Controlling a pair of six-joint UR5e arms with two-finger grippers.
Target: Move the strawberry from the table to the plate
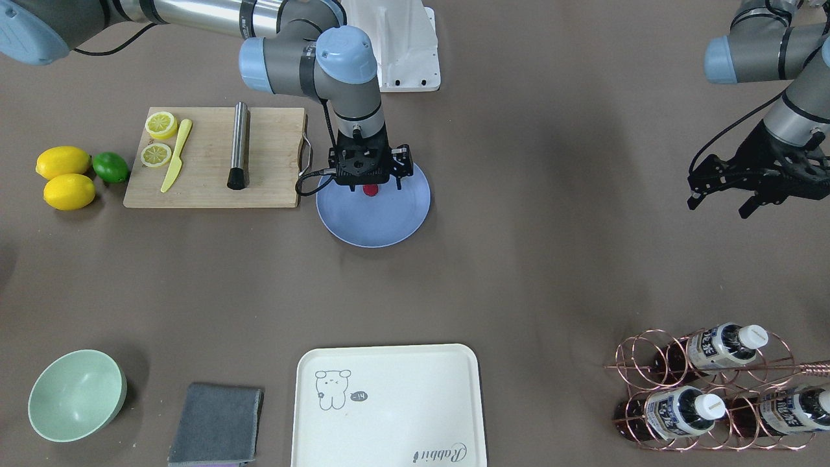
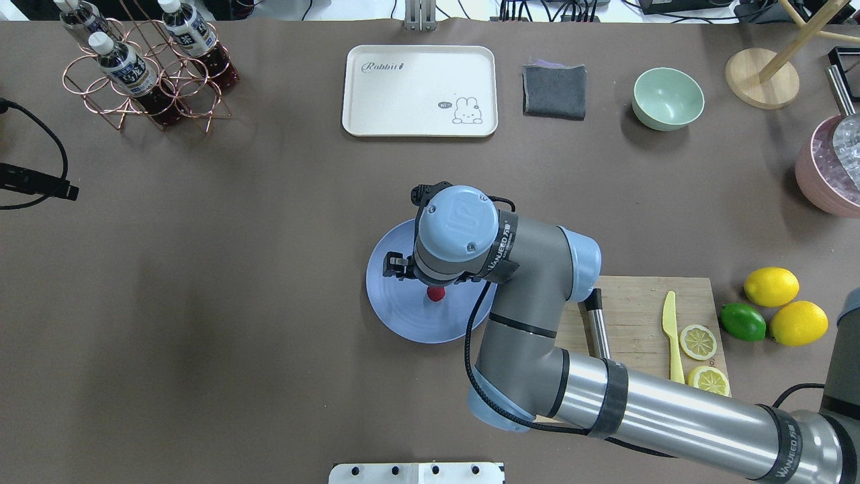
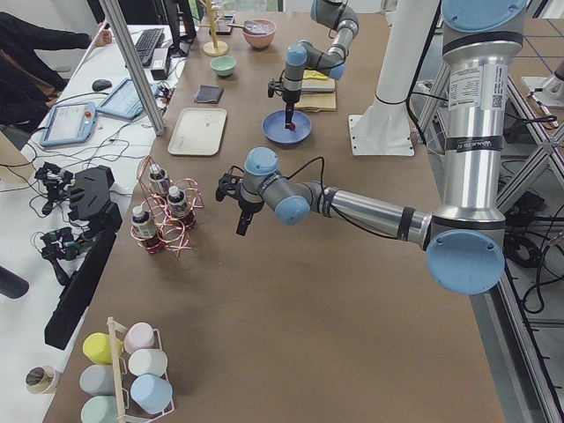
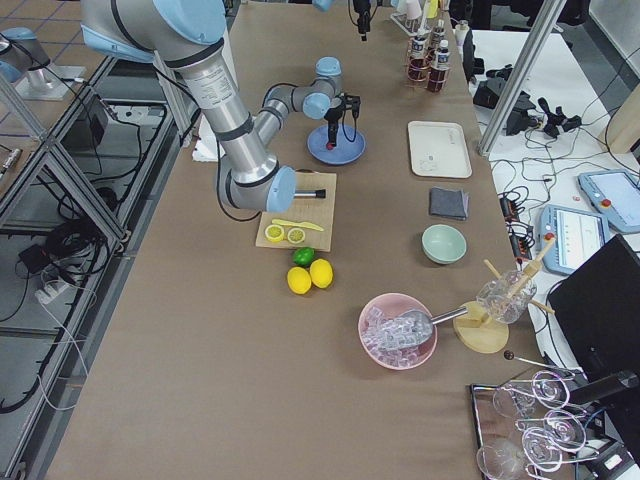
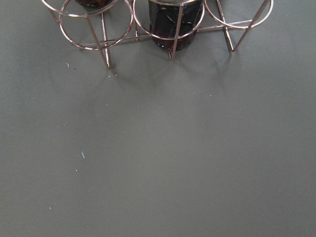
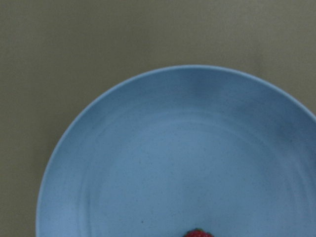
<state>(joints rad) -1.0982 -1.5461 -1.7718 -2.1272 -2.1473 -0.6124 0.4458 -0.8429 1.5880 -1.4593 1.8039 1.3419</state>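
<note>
The grey-brown counter (image 1: 519, 272) holds the blue plate (image 1: 376, 227) near its middle, just beside the wooden cutting board (image 1: 269, 175). The strawberry (image 1: 370, 189) lies on the plate between the right jaws, which stand spread, apart from it on both sides. Farther along, the left jaws hang spread above bare counter, towards the copper bottle rack (image 1: 632, 363).

The grey desk (image 5: 158, 163) has a shiny wire rack (image 5: 103, 44) at the top, holding a dark bottle (image 5: 175, 24).
</note>
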